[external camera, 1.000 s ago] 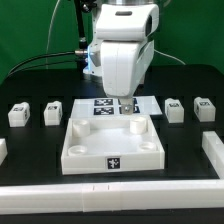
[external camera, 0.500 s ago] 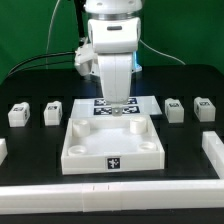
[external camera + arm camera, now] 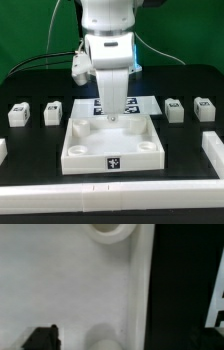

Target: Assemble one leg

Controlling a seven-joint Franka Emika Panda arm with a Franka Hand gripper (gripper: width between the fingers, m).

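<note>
the black table (image 3: 30, 165) carries a white square panel (image 3: 112, 152) at its middle, the marker board (image 3: 138, 103) just behind it, legs (image 3: 18, 114) (image 3: 53, 111) on the exterior view's left, legs (image 3: 174, 109) (image 3: 204, 109) on its right, a white rail (image 3: 110, 196) in front.

My exterior view is evenly bright and fairly sharp, shadows faint; the white panel (image 3: 85, 162) stands out sharply against the black table (image 3: 30, 90) — my wrist view is soft, blurred throughout.

The arm (image 3: 110, 50) hides part of the marker board (image 3: 137, 104); jaws too small to read.
</note>
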